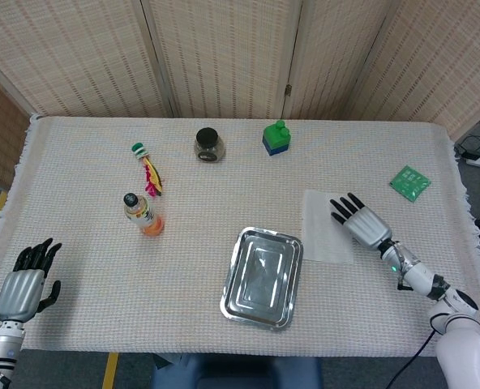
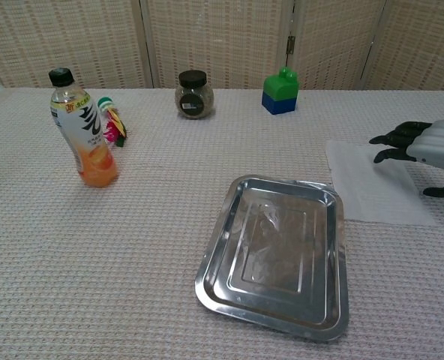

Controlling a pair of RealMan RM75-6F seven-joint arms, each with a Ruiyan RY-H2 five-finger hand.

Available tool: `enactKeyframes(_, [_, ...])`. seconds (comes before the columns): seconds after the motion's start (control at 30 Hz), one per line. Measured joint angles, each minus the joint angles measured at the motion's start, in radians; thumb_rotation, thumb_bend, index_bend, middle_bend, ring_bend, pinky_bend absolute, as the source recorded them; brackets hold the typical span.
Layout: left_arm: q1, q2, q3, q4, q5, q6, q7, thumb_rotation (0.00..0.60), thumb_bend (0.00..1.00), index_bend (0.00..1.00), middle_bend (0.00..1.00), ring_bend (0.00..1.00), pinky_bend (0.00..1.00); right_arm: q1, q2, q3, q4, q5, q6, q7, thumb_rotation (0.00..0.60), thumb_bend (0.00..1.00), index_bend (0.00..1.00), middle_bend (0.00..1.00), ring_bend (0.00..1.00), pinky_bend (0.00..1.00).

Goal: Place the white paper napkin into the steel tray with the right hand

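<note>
Napkin, white thin paper square (image 1: 327,225), lies flat on woven tablecloth (image 1: 86,300) just right of shallow rectangular steel tray (image 1: 262,276), near edge touching or nearly touching tray rim. Right hand (image 1: 359,220) above napkin's right part, fingers spread, holding nothing (contact with paper unclear from either view). Left hand (image 1: 25,284) idle at near-left corner, open, empty. Risks, judged: flat sheet offers no edge to pinch; fingertips may slide on it, crumple it, or drag it under tray rim; light paper could slip out mid-carry.
</note>
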Motion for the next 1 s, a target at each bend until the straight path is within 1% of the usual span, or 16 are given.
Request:
enactKeyframes(0.13, [0.000, -0.002, 0.001, 0.000, -0.001, -0.001, 0.004, 0.600, 0.58, 0.00, 0.00, 0.00, 0.00, 0.013, 0.003, -0.024, -0.002, -0.019, -0.003, 0.014, 0.600, 0.36, 0.13, 0.00, 0.00, 0.00])
enactKeyframes(0.5, [0.001, -0.001, 0.000, 0.001, 0.000, 0.006, 0.001, 0.600, 0.58, 0.00, 0.00, 0.00, 0.00, 0.032, -0.005, -0.041, -0.007, -0.020, -0.047, -0.008, 0.600, 0.36, 0.14, 0.00, 0.00, 0.00])
enactKeyframes(0.53, [0.001, -0.001, 0.000, 0.001, 0.001, 0.007, 0.001, 0.600, 0.58, 0.00, 0.00, 0.00, 0.00, 0.032, -0.004, -0.041, -0.008, -0.018, -0.050, -0.013, 0.600, 0.36, 0.15, 0.00, 0.00, 0.00])
enactKeyframes(0.6, [0.001, -0.001, 0.000, 0.002, 0.003, 0.009, 0.001, 0.600, 0.58, 0.00, 0.00, 0.00, 0.00, 0.033, -0.003, -0.039, -0.012, -0.013, -0.056, -0.025, 0.600, 0.36, 0.23, 0.00, 0.00, 0.00])
enactKeyframes(0.83, [0.003, -0.001, 0.001, 0.002, 0.009, 0.016, -0.004, 0.600, 0.58, 0.00, 0.00, 0.00, 0.00, 0.032, -0.003, -0.029, -0.025, 0.004, -0.061, -0.062, 0.600, 0.36, 0.41, 0.00, 0.00, 0.00])
enactKeyframes(1.0, [0.002, -0.002, 0.001, 0.005, 0.008, 0.013, -0.005, 0.600, 0.58, 0.00, 0.00, 0.00, 0.00, 0.025, -0.007, -0.017, -0.026, 0.019, -0.053, -0.081, 0.600, 0.36, 0.52, 0.01, 0.00, 0.00])
